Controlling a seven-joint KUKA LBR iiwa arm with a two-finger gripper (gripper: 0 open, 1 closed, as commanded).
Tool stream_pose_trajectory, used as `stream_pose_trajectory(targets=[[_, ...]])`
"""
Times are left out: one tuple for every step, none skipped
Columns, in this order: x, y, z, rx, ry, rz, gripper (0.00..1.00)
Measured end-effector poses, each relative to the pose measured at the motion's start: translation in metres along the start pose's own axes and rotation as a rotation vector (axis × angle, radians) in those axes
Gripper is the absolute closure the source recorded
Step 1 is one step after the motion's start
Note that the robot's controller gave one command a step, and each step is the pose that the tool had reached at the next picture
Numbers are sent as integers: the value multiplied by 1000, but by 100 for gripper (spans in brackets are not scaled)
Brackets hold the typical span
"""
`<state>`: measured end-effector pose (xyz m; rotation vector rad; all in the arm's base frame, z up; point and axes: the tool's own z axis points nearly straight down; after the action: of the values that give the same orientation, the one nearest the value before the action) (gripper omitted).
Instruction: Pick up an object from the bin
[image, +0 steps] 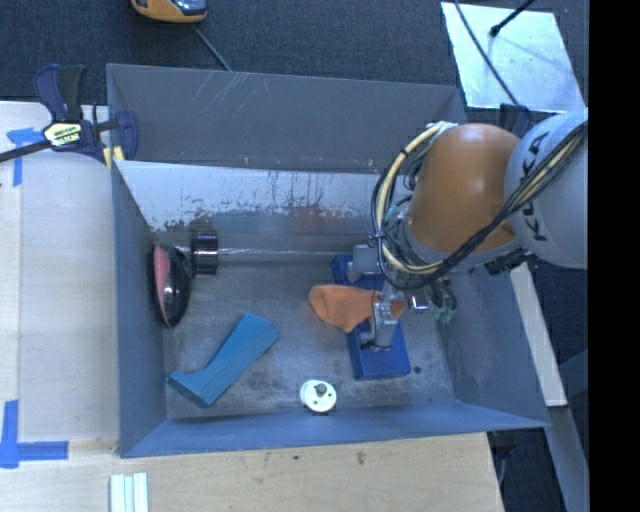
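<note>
My gripper (381, 335) is down in the right part of the bin, its fingertips over a flat dark blue piece (384, 356) on the floor. An orange soft thing (338, 305) lies mostly left of the fingers, touching or nearly touching them. A second bit of dark blue (346, 268) shows behind it, under the wrist. Part of the orange thing is visible between the fingers.
A light blue angled block (224, 360) lies at the front left. A small white round disc (319, 395) sits near the front wall. A pink and black brush-like thing (169, 282) leans on the left wall, with a black cylinder (204, 252) beside it.
</note>
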<state>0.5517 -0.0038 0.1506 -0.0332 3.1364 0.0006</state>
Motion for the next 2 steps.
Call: stream_pose_trajectory(targets=[[-28, 12, 62, 0, 1, -46, 100], [-28, 12, 62, 0, 1, -47, 100]])
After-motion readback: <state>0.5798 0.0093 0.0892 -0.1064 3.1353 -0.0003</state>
